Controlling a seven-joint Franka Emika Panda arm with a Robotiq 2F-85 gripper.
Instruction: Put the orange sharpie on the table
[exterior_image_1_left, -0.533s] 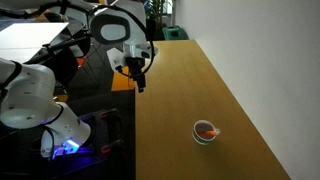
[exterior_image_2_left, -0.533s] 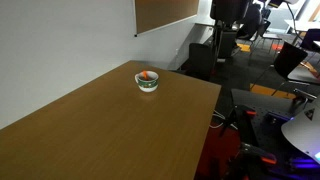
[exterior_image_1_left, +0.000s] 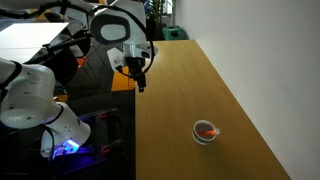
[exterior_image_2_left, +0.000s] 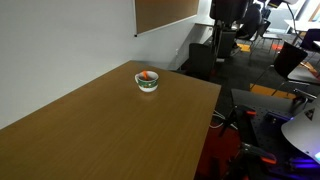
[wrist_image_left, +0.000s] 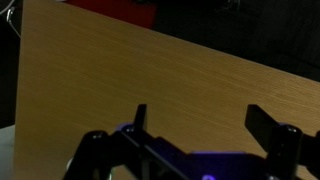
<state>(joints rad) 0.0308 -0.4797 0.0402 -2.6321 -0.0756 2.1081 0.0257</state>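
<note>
The orange sharpie (exterior_image_1_left: 207, 130) lies inside a small white cup (exterior_image_1_left: 205, 137) on the light-brown wooden table (exterior_image_1_left: 190, 85). Both also show in an exterior view, the sharpie (exterior_image_2_left: 147, 76) in the cup (exterior_image_2_left: 147, 85) near the table's far end (exterior_image_2_left: 110, 130). My gripper (exterior_image_1_left: 140, 84) hangs open and empty above the table's edge, far from the cup; it also shows at the back (exterior_image_2_left: 221, 56). In the wrist view the two fingers (wrist_image_left: 198, 118) are spread wide over the tabletop (wrist_image_left: 130, 70). The cup peeks out behind the left finger.
A white wall (exterior_image_2_left: 60, 45) runs along one long side of the table. A wooden board (exterior_image_2_left: 165, 12) hangs on it. Office chairs (exterior_image_2_left: 295, 55) and equipment stand past the table's other side. The robot's white base (exterior_image_1_left: 35, 105) stands beside the table.
</note>
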